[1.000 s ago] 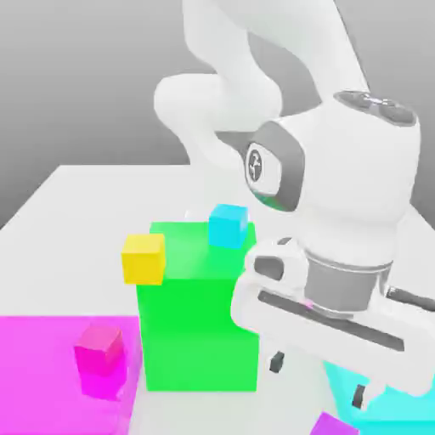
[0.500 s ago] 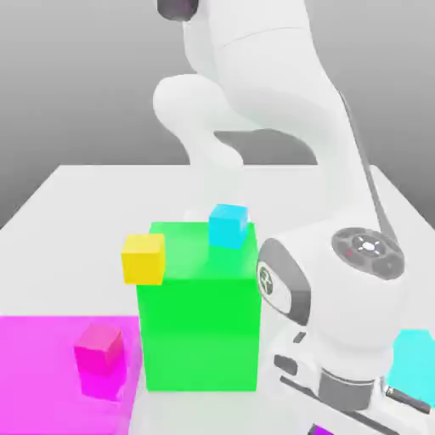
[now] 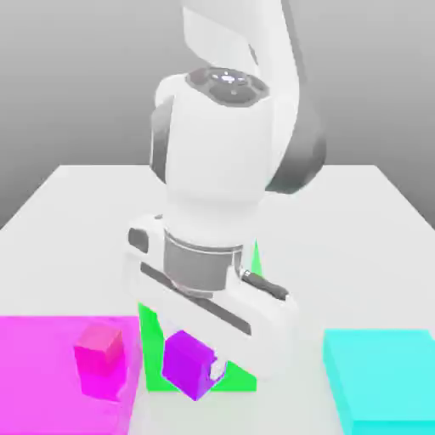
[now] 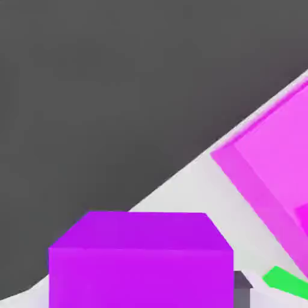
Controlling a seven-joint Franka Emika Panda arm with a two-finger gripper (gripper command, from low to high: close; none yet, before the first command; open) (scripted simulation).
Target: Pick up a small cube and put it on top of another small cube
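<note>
My gripper (image 3: 195, 370) is shut on the small purple cube (image 3: 185, 364). It holds the cube tilted, in front of the lower face of the big green block (image 3: 152, 357). A light fingertip (image 3: 217, 370) shows on the side of the cube toward the exterior view's right. In the hand view the purple cube (image 4: 141, 261) sits close between the jaws, with a grey fingertip (image 4: 242, 289) beside it. The white hand and wrist (image 3: 208, 289) hide most of the green block and whatever stands on it.
A small magenta-pink cube (image 3: 99, 350) sits on a flat magenta pad (image 3: 34, 365) at the exterior view's left, close to the held cube. The magenta pad (image 4: 271, 156) and a green sliver (image 4: 284, 281) also appear in the hand view. A cyan pad (image 3: 382, 374) lies at the right.
The arm swung from the exterior view's right to the middle. The gripper closed on the purple cube and carried it up and left. The hand now covers the yellow and cyan cubes.
</note>
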